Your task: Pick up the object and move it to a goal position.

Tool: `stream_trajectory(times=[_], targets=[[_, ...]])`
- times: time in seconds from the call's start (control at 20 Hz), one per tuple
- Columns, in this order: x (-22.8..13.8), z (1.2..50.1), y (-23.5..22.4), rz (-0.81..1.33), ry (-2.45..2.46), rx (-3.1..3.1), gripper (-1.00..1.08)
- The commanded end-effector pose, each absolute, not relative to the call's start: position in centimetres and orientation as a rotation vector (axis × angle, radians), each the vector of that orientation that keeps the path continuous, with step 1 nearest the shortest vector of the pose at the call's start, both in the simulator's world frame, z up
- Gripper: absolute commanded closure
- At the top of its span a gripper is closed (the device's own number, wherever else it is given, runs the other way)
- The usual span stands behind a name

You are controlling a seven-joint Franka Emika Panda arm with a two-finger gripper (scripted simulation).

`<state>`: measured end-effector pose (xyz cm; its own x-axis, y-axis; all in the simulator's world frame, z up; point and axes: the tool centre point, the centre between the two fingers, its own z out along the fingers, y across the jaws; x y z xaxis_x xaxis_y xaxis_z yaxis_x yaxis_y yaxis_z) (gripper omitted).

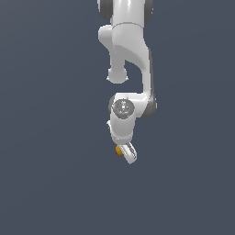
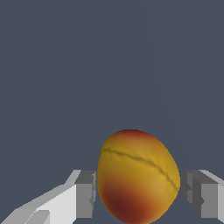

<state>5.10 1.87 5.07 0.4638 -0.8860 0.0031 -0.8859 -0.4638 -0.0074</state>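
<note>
The object is a small yellow-orange fruit-like ball with a red patch low on its side and a crease across it. In the wrist view it fills the space between the two grey finger pads of my gripper, which is shut on it, the pads close against both its sides. In the exterior view the object shows as a tiny orange spot beside the white fingers of the gripper, which hangs tilted under the white arm.
Plain dark grey-blue ground surrounds the arm on all sides in both views. No other object or marker shows.
</note>
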Motion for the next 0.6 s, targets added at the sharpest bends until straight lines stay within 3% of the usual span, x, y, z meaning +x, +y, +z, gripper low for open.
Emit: stream_trajectory(times=[0.0, 0.55], targets=[[4.9, 5.9, 2.9, 0.0, 1.626, -2.688, 1.08], [6.0, 13.0, 8.9, 0.0, 1.627, -2.688, 1.08]])
